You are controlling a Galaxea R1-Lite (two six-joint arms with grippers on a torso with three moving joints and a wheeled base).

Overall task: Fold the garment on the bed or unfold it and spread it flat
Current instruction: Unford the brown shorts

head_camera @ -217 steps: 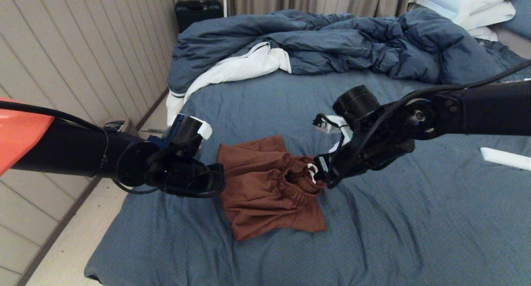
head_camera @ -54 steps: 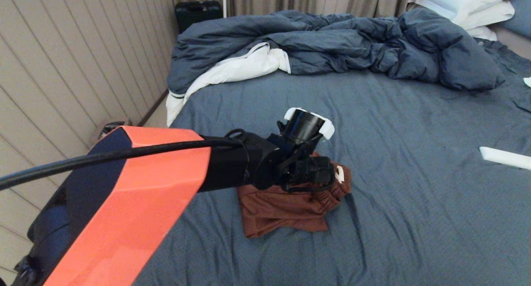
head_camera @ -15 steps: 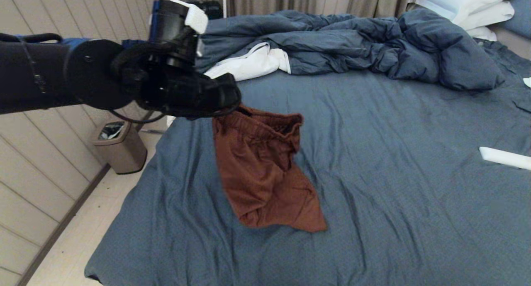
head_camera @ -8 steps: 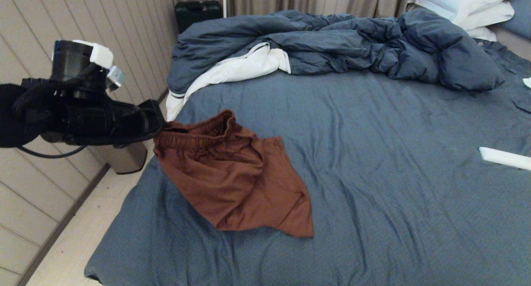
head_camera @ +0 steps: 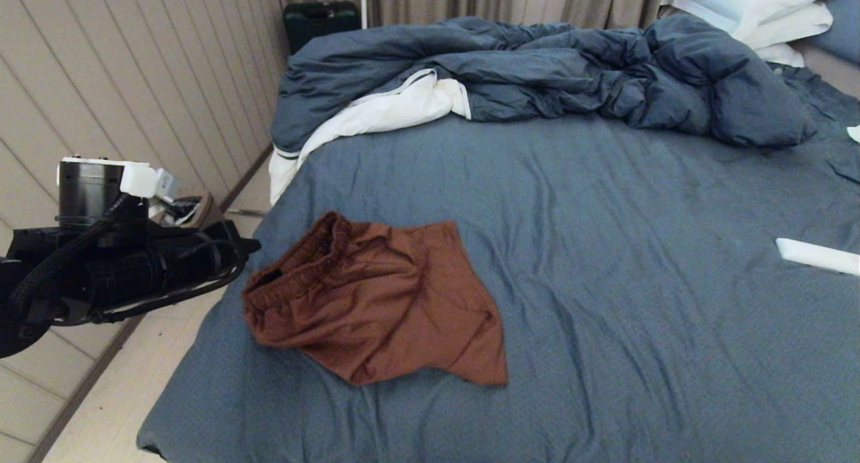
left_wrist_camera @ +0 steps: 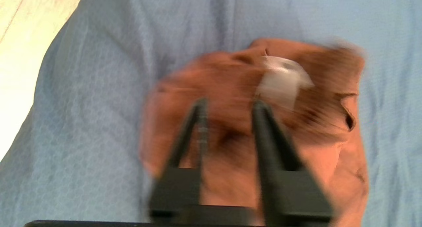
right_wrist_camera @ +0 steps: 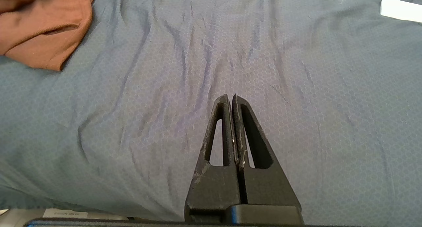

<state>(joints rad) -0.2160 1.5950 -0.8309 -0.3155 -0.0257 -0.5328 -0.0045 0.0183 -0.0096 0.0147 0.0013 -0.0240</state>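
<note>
The rust-brown shorts [head_camera: 376, 302] lie rumpled on the slate-blue sheet of the bed [head_camera: 638, 248], near its left edge, with the elastic waistband [head_camera: 295, 275] bunched toward the left. My left gripper [head_camera: 250, 246] hovers just left of the waistband, open and apart from the cloth. In the left wrist view its fingers [left_wrist_camera: 227, 103] stand spread over the blurred shorts [left_wrist_camera: 316, 148], where a white patch [left_wrist_camera: 283, 82] shows. My right gripper [right_wrist_camera: 229, 97] is shut and empty over bare sheet; a corner of the shorts [right_wrist_camera: 46, 29] lies far from it. The drawstring is hidden.
A rumpled blue duvet [head_camera: 537, 66] with white lining fills the far side of the bed, with white pillows [head_camera: 752, 6] at the back right. A flat white object [head_camera: 816, 256] lies on the sheet at right. The bed's left edge drops to the floor by a panelled wall.
The left gripper has drawn back to the left, letting go of the waistband. The shorts, lifted a second ago, have dropped onto the sheet.
</note>
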